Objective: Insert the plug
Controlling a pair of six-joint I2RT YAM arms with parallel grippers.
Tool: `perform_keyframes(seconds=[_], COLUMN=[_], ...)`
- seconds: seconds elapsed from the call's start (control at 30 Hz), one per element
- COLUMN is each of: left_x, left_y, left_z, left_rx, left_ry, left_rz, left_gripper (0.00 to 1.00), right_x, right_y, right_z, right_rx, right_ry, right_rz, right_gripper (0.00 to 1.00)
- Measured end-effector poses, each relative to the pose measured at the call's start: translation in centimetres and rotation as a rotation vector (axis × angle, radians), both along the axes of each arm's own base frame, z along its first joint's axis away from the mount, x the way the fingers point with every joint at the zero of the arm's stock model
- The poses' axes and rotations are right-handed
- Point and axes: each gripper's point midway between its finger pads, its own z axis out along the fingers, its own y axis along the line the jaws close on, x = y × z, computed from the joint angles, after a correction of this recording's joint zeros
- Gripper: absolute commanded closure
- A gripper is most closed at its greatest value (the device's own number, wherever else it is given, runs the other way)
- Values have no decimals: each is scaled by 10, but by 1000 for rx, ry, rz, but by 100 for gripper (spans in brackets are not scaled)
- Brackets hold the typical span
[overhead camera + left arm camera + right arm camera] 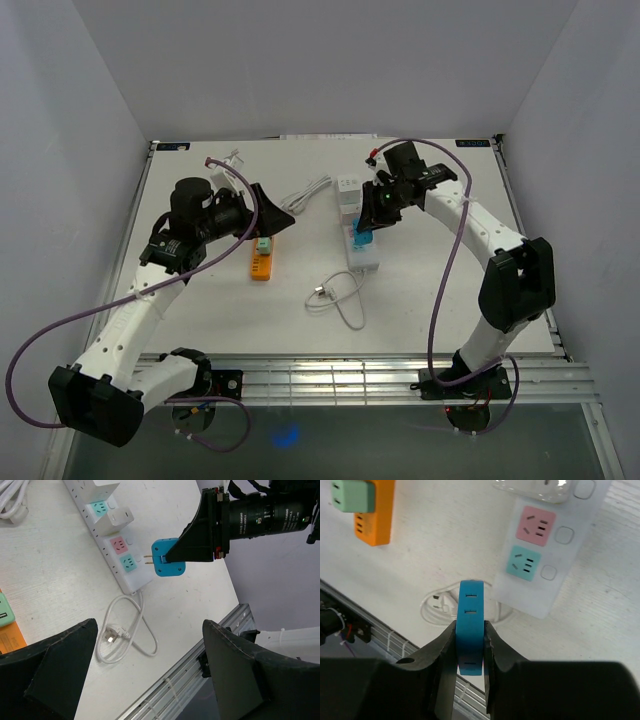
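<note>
Right gripper (469, 628) jaws are clamping the blue plug (470, 597) by its flat sides and holding it off the table (200, 310). It is hanging over the near end of the white power strip (132, 582), right of the table's middle. The prongs are pointing at the teal socket (128, 562) and seem just short of it, though the gap is hard to judge. Left gripper (275, 217) jaws are standing wide apart, gripping nothing, over the orange strip (262, 264) carrying a green plug (263, 243). A white cable (335, 295) is lying coiled nearer the near edge.
</note>
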Motion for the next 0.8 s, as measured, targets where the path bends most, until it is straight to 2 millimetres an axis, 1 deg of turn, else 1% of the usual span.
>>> perform_keyframes(seconds=[0.07, 0.13, 0.23, 0.3, 0.37, 0.5, 0.67, 0.8], left_x=[0, 0, 0, 0, 0, 0, 1, 1], left_y=[1, 1, 2, 3, 3, 5, 9, 11], left_z=[-4, -5, -7, -8, -11, -19, -25, -31], left_rx=[11, 19, 32, 39, 46, 67, 97, 112], left_ry=[7, 6, 3, 2, 1, 4, -7, -6], left_rz=[-2, -4, -4, -5, -7, -7, 3, 6], left_gripper=[3, 3, 3, 3, 3, 4, 4, 4], right_x=[1, 2, 9, 16, 22, 26, 24, 25], right_y=[-9, -16, -24, -25, -25, -17, -7, -2], right_z=[-6, -8, -6, -4, -5, -17, -36, -42], right_rx=[-73, -128, -201, -238, -268, -326, -390, -429], right_ry=[31, 56, 67, 66, 71, 99, 137, 145], right_rz=[-8, -19, -42, -52, -53, -35, -3, 10], right_gripper=[92, 92, 92, 92, 92, 92, 92, 92])
